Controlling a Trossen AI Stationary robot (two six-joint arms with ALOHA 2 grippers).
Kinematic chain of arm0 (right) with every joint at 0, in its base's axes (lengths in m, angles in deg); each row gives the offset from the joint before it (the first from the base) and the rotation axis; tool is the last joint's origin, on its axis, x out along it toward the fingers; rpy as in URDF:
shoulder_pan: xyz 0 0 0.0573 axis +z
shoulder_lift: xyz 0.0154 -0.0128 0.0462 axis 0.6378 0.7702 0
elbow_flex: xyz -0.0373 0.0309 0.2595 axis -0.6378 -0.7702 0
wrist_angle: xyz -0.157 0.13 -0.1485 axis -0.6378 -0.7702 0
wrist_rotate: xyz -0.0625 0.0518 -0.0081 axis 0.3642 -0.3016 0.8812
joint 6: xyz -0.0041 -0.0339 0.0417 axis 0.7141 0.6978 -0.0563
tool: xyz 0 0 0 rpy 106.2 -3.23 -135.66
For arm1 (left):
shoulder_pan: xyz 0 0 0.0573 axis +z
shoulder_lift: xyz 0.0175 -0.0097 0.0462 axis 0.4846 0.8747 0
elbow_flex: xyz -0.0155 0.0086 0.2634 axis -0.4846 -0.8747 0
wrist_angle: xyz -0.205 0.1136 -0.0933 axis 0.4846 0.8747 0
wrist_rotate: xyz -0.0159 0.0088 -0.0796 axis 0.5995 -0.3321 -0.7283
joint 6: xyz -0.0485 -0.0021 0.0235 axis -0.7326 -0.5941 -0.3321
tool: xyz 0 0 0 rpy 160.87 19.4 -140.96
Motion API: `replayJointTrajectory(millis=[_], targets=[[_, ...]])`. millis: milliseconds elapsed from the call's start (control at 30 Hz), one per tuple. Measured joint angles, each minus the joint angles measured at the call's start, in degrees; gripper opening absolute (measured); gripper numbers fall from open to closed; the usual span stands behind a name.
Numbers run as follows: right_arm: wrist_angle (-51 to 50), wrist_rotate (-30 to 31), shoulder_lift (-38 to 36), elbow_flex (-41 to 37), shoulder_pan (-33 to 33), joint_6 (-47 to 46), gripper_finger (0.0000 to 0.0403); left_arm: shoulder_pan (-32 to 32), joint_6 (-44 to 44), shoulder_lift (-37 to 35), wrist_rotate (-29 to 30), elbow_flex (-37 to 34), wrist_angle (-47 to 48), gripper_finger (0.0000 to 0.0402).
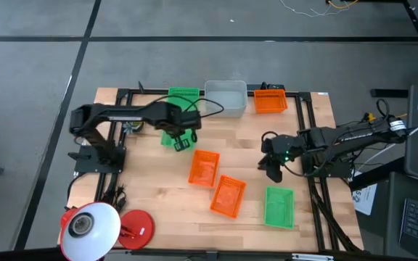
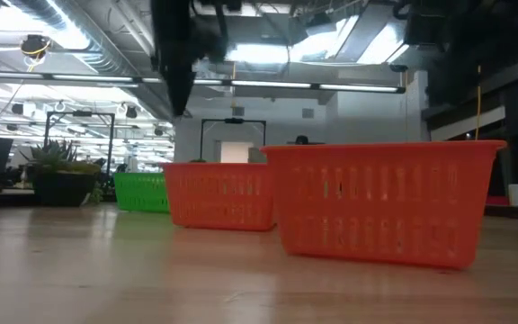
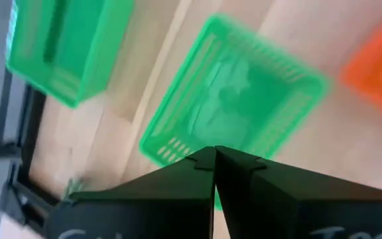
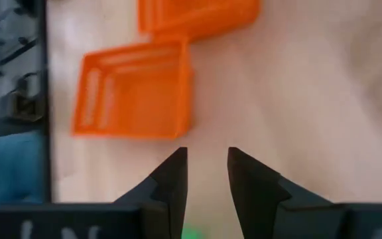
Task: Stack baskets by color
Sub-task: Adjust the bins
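Note:
My left gripper (image 3: 214,158) is shut and hangs over a green basket (image 3: 234,99) that lies on the table left of centre (image 1: 173,139); I see nothing between its fingers. A second green basket (image 1: 183,96) sits at the far edge beside a grey-white basket (image 1: 225,96) and an orange basket (image 1: 270,100). Two more orange baskets (image 1: 204,167) (image 1: 228,196) lie mid-table, and a third green basket (image 1: 279,206) lies near right. My right gripper (image 4: 207,166) stands open over bare table at the right (image 1: 273,165), short of the nearest orange basket (image 4: 134,93).
A lamp with a red round base (image 1: 136,226) and a white head (image 1: 89,228) stands at the near left corner. Black rails (image 1: 125,94) frame the table's far and side edges. Bare wood lies at the near centre (image 1: 173,210).

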Motion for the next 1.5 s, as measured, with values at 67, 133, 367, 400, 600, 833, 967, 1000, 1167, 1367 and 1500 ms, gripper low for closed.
replayJointTrajectory(millis=[67, 133, 367, 400, 600, 833, 967, 1000, 1167, 1367, 1500], targets=[[-1.0, -2.7, 0.0, 0.0, 1.7, -3.8, 0.0106, -2.0, 0.0, -2.7, 1.1, 0.0, 0.0, 0.0], [-0.8, -3.7, 0.0, 0.0, 4.4, -7.2, 0.0106, -3.6, 0.0, -5.0, 3.2, -0.1, 0.1, 0.0], [-1.7, -0.9, 2.2, 0.0, 18.4, -30.7, 0.0106, -7.3, -1.7, -8.0, 6.6, -0.2, 0.3, 0.0], [-2.5, -0.6, 3.1, 0.0, 20.4, -33.9, 0.0106, -7.5, -1.7, -8.0, 6.7, -0.2, 0.3, 0.0], [-6.5, 0.9, 10.2, 0.0, 27.7, -47.7, 0.0106, -7.7, -1.4, -7.4, 7.0, -0.2, 0.3, 0.0], [-13.4, -2.0, 20.9, 0.0, 26.4, -48.1, 0.0106, -7.7, -1.4, -7.4, 7.4, -0.2, 0.2, 0.0], [-14.8, 1.4, 25.2, 0.0, 23.8, -43.0, 0.0106, -7.7, -1.4, -7.4, 7.4, -0.2, 0.1, 0.0], [-14.8, 3.7, 25.9, 0.0, 22.7, -41.6, 0.0106, -7.7, -1.4, -7.4, 7.7, -0.2, 0.1, 0.0], [-15.5, 15.3, 27.7, 0.0, 15.4, -35.2, 0.0106, -7.7, -1.5, -7.4, 8.5, -0.2, 0.0, 0.0], [-9.0, 32.8, 27.9, 0.0, 3.1, -22.4, 0.0106, -7.7, -1.5, -7.4, 8.6, -0.2, -0.7, 0.0], [10.0, 33.4, 28.2, 0.0, -5.7, -8.2, 0.0106, -7.7, -1.5, -7.4, 8.6, -0.2, -1.3, 0.0]])
